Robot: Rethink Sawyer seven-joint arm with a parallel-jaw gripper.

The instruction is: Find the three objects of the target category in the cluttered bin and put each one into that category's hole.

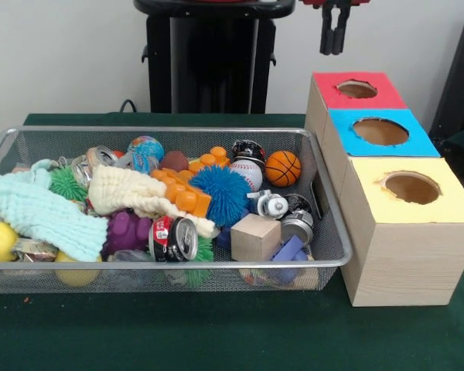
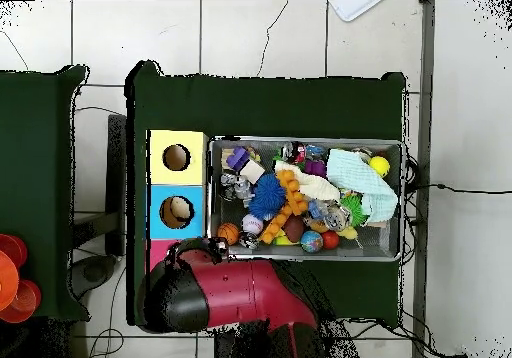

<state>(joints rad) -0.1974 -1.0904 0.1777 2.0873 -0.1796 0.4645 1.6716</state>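
Note:
The silver wire-mesh bin [image 1: 329, 259] is full of mixed toys; it also shows in the overhead view [image 2: 402, 199]. I see no tan-brown or tiger-striped plush animal; a brown rounded thing [image 1: 174, 161] lies at the bin's back, too unclear to name. The red-topped box with its round hole [image 1: 356, 89] stands at the far end of the box row. My gripper [image 1: 334, 46] hangs at the picture's top, above and just left of that hole, fingers close together with nothing between them. In the overhead view my arm [image 2: 240, 294] covers most of the red box [image 2: 157, 250].
Blue-topped [image 1: 380, 131] and yellow-topped [image 1: 411, 188] boxes stand in front of the red one, right of the bin. Something pale tan shows inside the blue hole [image 2: 178, 211]. The bin holds a blue spiky ball [image 1: 220, 195], a basketball [image 1: 282, 168], cloths, cans and a wooden cube [image 1: 255, 236].

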